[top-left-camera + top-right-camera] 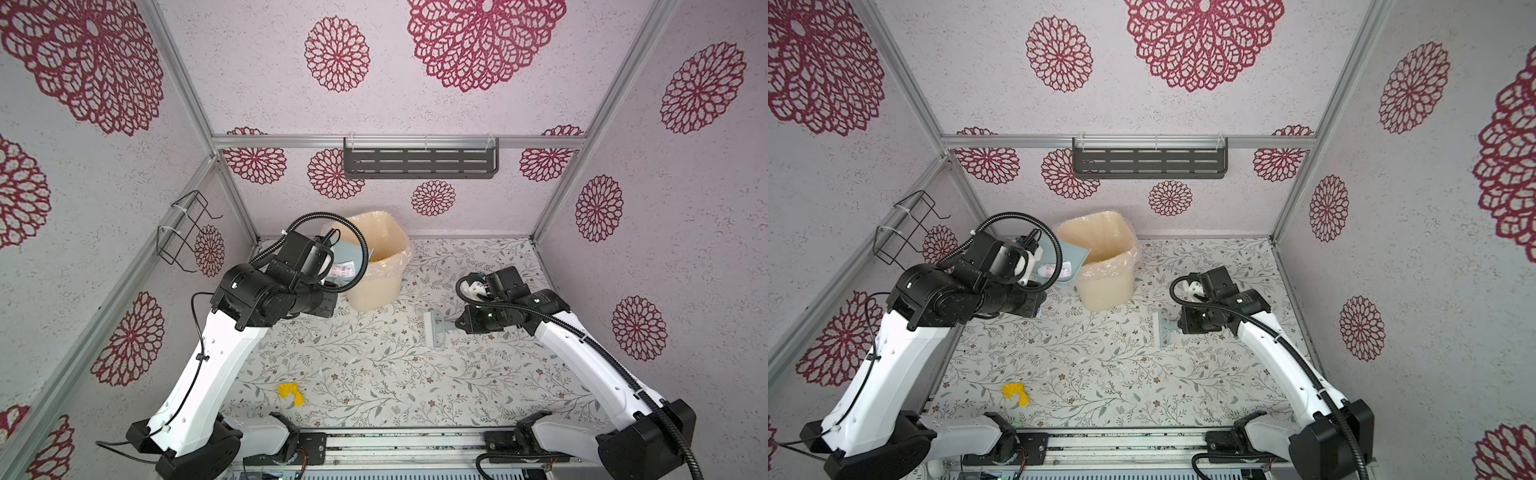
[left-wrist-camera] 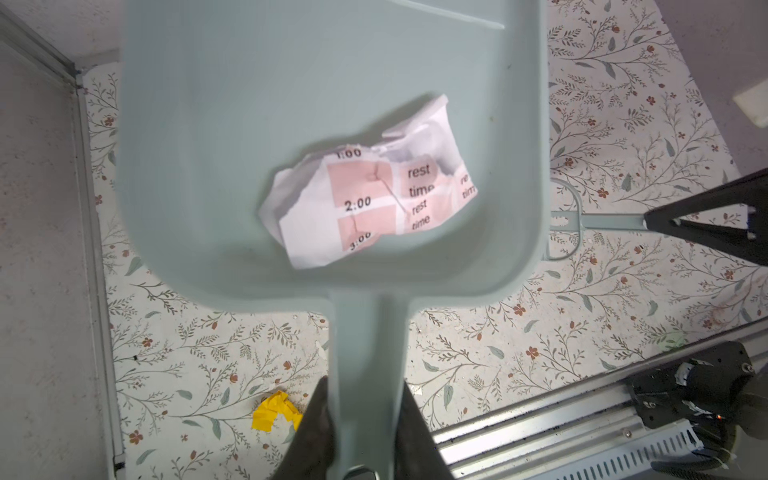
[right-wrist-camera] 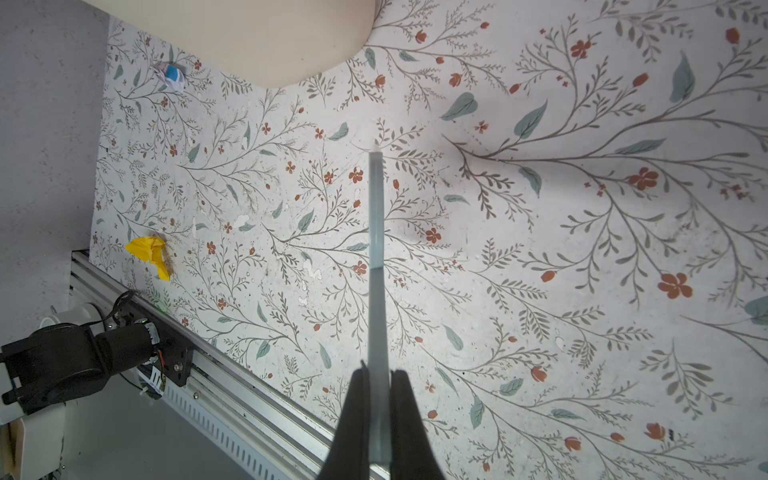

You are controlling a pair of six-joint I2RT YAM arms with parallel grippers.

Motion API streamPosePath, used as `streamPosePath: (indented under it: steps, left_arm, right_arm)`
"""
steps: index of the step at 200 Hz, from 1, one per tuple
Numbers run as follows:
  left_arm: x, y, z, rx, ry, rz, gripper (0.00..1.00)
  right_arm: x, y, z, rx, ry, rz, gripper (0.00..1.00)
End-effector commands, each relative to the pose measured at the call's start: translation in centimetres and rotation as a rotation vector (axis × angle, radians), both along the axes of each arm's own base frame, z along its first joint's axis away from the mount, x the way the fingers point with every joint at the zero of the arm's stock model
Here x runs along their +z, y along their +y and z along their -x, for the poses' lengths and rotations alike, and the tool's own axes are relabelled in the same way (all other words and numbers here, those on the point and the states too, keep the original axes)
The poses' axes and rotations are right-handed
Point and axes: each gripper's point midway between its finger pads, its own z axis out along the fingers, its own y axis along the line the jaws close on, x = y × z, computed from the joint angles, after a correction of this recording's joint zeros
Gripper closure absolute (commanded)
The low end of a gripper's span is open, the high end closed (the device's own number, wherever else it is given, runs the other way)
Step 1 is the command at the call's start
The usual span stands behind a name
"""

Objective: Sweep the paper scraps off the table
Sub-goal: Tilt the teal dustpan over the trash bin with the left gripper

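Found left end effector (image 2: 363,386) clamped on the handle of the dustpan (image 2: 249,124), with fingers (image 2: 311,432) pressed to either side of it. Logged the pan raised off the tabletop (image 1: 457,374) and just beside the bin (image 1: 374,286) in both top views, front lip at the bin's rim. Judged the reason: carrying a load for dumping, not yet tipped. Saw one printed pink-and-white scrap (image 2: 365,195) in the pan, lodged toward the handle end. Read that as a pan kept level or heel-low to hold the load in.

Found right end effector (image 3: 379,372) closed tight on the handle of the brush (image 1: 434,330), right of the bin and well apart from the pan. Noted the bristle head low at the tabletop; cannot tell contact. Judged it held ready for another sweep.

Located the rest of the paper scraps (image 3: 151,253) on the tabletop:
- yellow scrap (image 1: 291,394) near the front edge, left side, well apart from both tools
- crumpled white scrap (image 3: 170,75) with blue and red, just beside the bin's foot, seen from the right wrist only

Noted small white flecks (image 3: 241,220) mid-tabletop; cannot tell paper from wear.

Counted: end effectors 2, dustpan 1, brush 1, bin 1, scraps 3 (1 in pan, 2 on tabletop). Could not make out bin contents.
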Motion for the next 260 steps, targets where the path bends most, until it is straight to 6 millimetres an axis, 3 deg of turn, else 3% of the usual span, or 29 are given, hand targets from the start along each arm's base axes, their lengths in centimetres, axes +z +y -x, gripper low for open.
streamPosePath:
  steps: [1, 42, 103, 157, 193, 260]
  left_arm:
    - [0.7, 0.2, -2.4, -0.049, -0.005, -0.02, 1.0]
    - [-0.2, 0.3, -6.9, -0.085, 0.023, -0.031, 1.0]
    - [-1.8, 1.9, -11.7, -0.073, 0.038, -0.246, 1.0]
    - [-2.0, 3.4, -13.9, -0.101, -0.004, -0.542, 1.0]
    - [-2.5, 3.2, -14.8, -0.152, -0.006, -0.641, 1.0]
    - [-1.2, 1.9, -16.5, -0.249, -0.094, -0.881, 1.0]
  right_arm:
    - [1.0, 0.2, 0.1, 0.006, -0.023, -0.044, 1.0]
    - [1.5, 0.0, -0.2, 0.008, -0.034, -0.038, 1.0]
    - [1.4, -0.5, -0.3, 0.002, -0.025, -0.032, 1.0]
    - [1.2, -0.7, -0.5, 0.011, -0.003, -0.026, 1.0]
    - [1.5, -0.7, -0.9, 0.018, 0.001, -0.02, 1.0]
    - [1.4, -0.6, -1.1, 0.024, 0.011, -0.024, 1.0]
